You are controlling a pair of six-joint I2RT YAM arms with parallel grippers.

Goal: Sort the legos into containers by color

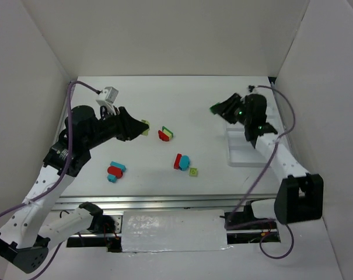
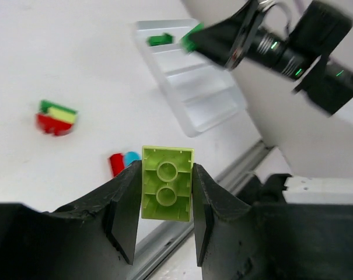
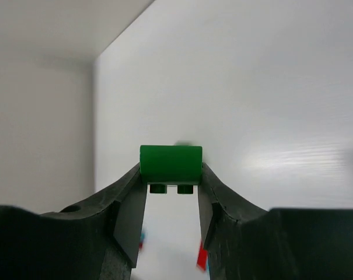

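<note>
- Two bricks are off the worktop (image 1: 147,96), one in each gripper.
- One dark green brick (image 3: 171,165) is clamped between the fingers of the right gripper (image 1: 214,108), which is closed on its two sides. It is held in the air near the far end of the white tray (image 2: 214,111).
- One yellow-green brick (image 2: 167,191) is pinched by the left gripper (image 1: 140,126), underside sockets toward the wrist camera. It sits left of the worktop's centre, well apart from the tray.
- One more dark green brick (image 2: 160,39) lies inside the tray, in an end compartment, close to the right gripper's tip.
- Loose bricks on the worktop fall into four spots:
  - Just beside the left gripper's brick is a three-colour cluster (image 1: 165,134): red, yellow-green and dark green pieces touching.
  - Nearer the arms is a red-and-cyan pair (image 1: 181,161), side by side and touching.
  - Just beside that pair lies a single small yellow-green brick (image 1: 193,171).
  - Under the left arm is a cyan-and-red group (image 1: 115,170). It looks like two cyan pieces and one red, but the exact count is hard to tell.
- One tray only, with low ridges dividing it; the right arm hides much of it from above.
</note>
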